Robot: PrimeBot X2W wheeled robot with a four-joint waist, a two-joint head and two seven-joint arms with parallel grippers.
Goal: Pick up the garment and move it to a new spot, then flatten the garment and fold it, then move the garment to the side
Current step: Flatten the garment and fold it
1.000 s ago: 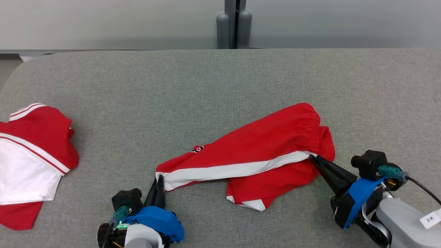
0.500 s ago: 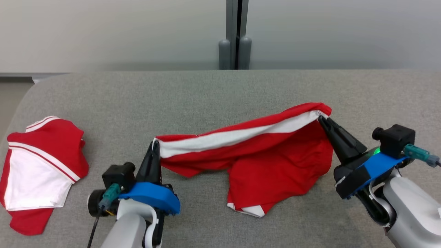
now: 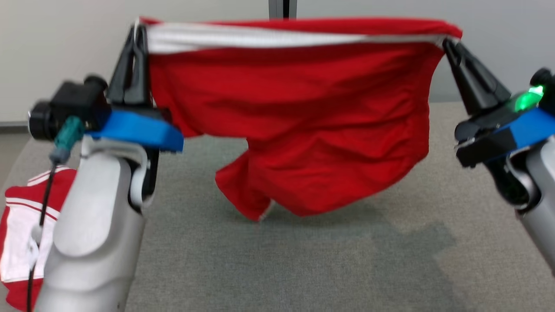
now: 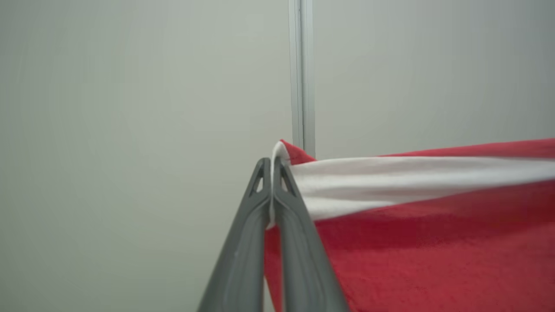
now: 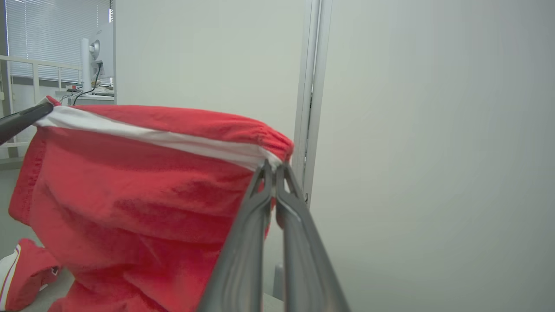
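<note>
Nearest, the pale left forearm [image 3: 95, 229] rises over the left edge of the worktop [image 3: 329, 268]. It half covers a second red-and-white garment [image 3: 19, 216] lying beside the rounded corner. Ahead and to the right, open grey worktop runs out to the far edge. Above the middle hangs the garment [image 3: 303, 121], red shorts with a white band, stretched taut between the arms. The left jaws are pressed together on one top corner and the right jaws on the other. Its lowest corner dangles close over the worktop; whether it touches I cannot tell. Behind stands a pale wall [image 3: 52, 52] with a post [image 4: 302, 73].

The left wrist view shows the left jaws pinching the end of the white band. The right wrist view shows the right jaws nipping the gathered waistband, the tip of the left jaws at the far corner, and a monitor [image 5: 96, 52] beyond.
</note>
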